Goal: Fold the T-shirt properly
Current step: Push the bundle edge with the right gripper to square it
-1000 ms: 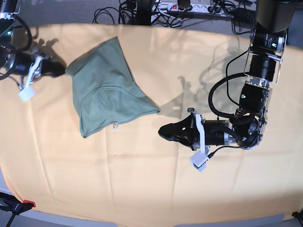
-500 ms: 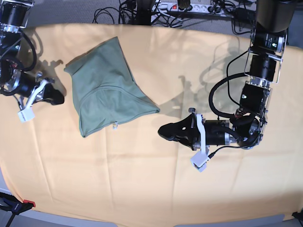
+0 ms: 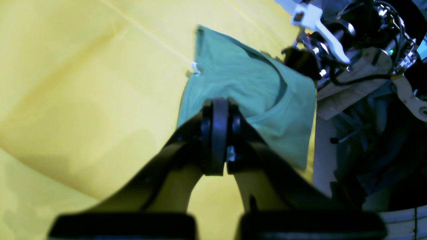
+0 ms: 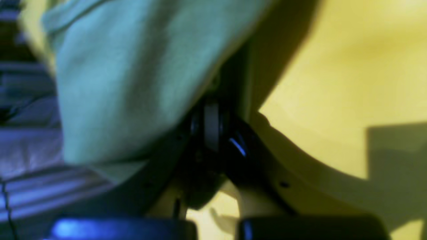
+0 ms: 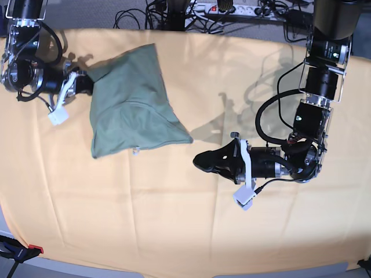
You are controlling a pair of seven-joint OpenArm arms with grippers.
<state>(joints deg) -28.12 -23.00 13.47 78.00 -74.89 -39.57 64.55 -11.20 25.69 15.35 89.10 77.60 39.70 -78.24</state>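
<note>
The sage-green T-shirt lies crumpled on the yellow-orange cloth, with its white tag at the lower edge. My right gripper is shut and pushes against the shirt's upper left corner. In the right wrist view the fabric drapes over the closed fingers of my right gripper. My left gripper is shut and empty, held well above the table to the right of the shirt's right corner. In the left wrist view, my left gripper points at the shirt, whose tag shows.
A power strip and cables lie beyond the table's far edge. A red clamp sits at the near left corner. The right arm's body stands behind the shirt in the left wrist view.
My right gripper moved from beside the shirt's left side up to its upper left corner and pushed against it. The shirt shifted slightly up. The left arm stayed still.
</note>
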